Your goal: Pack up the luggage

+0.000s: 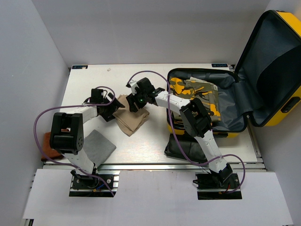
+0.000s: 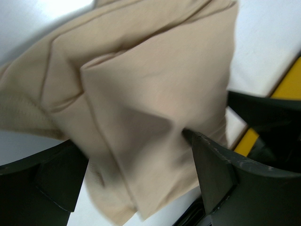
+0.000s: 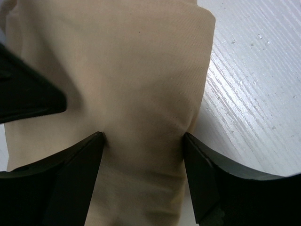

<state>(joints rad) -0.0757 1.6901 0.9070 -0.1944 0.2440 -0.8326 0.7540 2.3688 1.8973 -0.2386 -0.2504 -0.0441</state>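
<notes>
The luggage (image 1: 270, 61), a yellow hard-shell suitcase with grey lining, lies open at the right, its lid leaning back. A folded beige cloth (image 1: 131, 120) lies on the table left of it. My left gripper (image 1: 115, 109) stands open at the cloth's left end, and in the left wrist view the beige cloth (image 2: 141, 94) lies between the wide jaws of the left gripper (image 2: 134, 141). My right gripper (image 1: 136, 102) comes from the right side. In the right wrist view the right gripper (image 3: 143, 135) is open, its tips pressing on the beige cloth (image 3: 136, 70).
Patterned yellow and camouflage clothes (image 1: 193, 92) lie inside the suitcase. A flat black pouch (image 1: 181, 148) lies in front of it. A grey cloth (image 1: 99, 146) and an orange-brown item (image 1: 49, 146) lie near the left arm's base. White walls enclose the table.
</notes>
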